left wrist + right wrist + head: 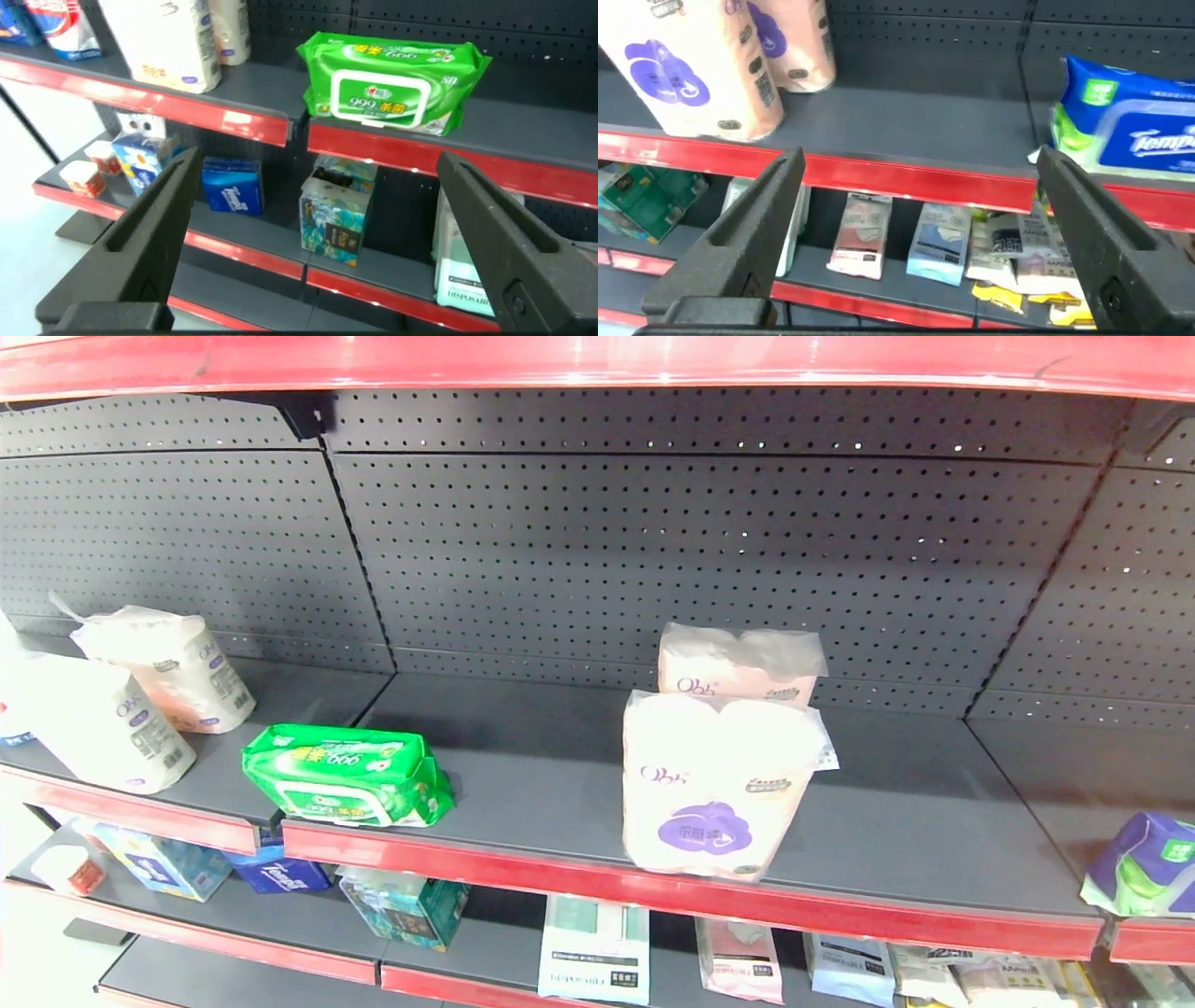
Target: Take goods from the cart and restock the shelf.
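A green wipes pack (347,776) lies near the front edge of the dark shelf (551,775); the left wrist view has the green wipes pack (392,82) above and beyond my left gripper (313,238), which is open with nothing between its fingers. Two pink tissue-roll packs (714,782) stand one behind the other mid-shelf. My right gripper (915,243) is open and empty, below the shelf's red front strip (906,175), with the pink roll pack (696,70) off to one side and a blue-and-purple wipes pack (1134,117) to the other.
Two white-pink roll packs (135,695) stand at the shelf's left end. A blue-purple pack (1144,863) lies at the right end. The lower shelf holds boxes and pouches, among them a blue box (232,184) and a teal box (336,210). Open shelf space lies between the green pack and the pink rolls.
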Available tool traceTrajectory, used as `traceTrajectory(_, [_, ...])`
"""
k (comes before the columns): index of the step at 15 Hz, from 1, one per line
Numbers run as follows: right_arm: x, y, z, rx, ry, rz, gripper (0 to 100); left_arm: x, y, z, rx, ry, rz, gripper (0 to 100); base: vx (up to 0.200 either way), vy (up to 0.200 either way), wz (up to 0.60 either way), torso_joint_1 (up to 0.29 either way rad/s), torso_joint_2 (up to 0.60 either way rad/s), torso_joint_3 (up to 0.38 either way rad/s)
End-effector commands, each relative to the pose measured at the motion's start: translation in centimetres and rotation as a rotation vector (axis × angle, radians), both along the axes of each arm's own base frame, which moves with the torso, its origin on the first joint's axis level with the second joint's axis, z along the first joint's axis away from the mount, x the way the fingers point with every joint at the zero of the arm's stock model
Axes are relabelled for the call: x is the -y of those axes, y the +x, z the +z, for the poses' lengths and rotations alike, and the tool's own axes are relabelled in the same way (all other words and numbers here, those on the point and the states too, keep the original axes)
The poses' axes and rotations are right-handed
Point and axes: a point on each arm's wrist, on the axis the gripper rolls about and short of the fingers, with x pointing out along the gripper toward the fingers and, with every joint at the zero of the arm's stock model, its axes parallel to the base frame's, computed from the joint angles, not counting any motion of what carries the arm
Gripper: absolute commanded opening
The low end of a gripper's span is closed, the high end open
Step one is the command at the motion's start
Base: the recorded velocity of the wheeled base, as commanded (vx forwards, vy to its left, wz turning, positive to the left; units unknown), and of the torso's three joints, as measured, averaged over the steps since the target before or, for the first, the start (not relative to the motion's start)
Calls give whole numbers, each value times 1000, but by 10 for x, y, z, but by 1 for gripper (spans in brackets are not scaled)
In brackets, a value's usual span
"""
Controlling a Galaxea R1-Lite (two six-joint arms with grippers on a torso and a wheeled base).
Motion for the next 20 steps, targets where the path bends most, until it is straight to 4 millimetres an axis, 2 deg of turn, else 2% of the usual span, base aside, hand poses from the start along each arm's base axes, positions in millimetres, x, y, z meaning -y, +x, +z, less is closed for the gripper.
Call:
traceTrajectory(1, [0,0,0,0,0,0,100,0,0,0,-2,0,0,100,0,0,-600,2,-2,-2])
traceTrajectory(8, [0,0,0,0,0,6,100,0,0,0,-2,0,1,100,0,0,-600,4,2,3])
traceTrajectory(12, [0,0,0,0,0,6,100,1,0,1,-4,23,-28,100,0,0,0,0,0,0])
traceTrajectory(13, [0,0,0,0,0,4,100,2,-2,8,22,36,-78,100,0,0,0,0,0,0])
traceTrajectory(14, [0,0,0,0,0,4,100,3,-8,36,87,49,-86,100,0,0,0,0,0,0])
traceTrajectory(15, [0,0,0,0,0,4,100,-1,13,102,37,-21,-27,100,0,0,0,0,0,0])
traceTrajectory(16, [0,0,0,0,0,4,100,-9,43,166,90,-174,47,100,0,0,0,0,0,0])
traceTrajectory(17, [0,0,0,0,0,4,100,-15,72,178,20,-189,62,100,0,0,0,0,0,0])
traceTrajectory(19, [0,0,0,0,0,4,100,-21,100,152,-174,-163,71,100,0,0,0,0,0,0])
traceTrajectory(20, [0,0,0,0,0,4,100,-25,124,126,-335,-187,80,100,0,0,0,0,0,0])
